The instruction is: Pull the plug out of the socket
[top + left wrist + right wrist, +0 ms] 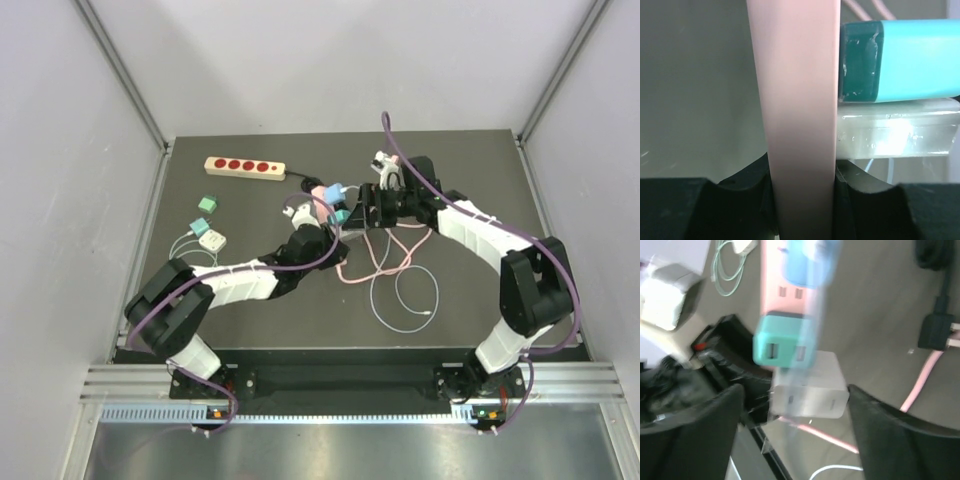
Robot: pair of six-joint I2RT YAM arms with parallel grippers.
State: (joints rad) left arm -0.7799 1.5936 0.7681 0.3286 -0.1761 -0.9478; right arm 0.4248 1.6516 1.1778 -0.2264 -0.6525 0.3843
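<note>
We count 1 beige strip (245, 167) and 1 pink strip (795, 100) bearing 3 plugs. Our left tool (801, 195) pinches the pink strip; our right tool (795, 430) is spread around the white plug (810, 390). Dark surface (470, 330), pale walls (330, 60).

Beige power strip (245, 166) with red outlets at far left — nearer, a teal adapter (207, 203) and white charger (211, 239).
</note>
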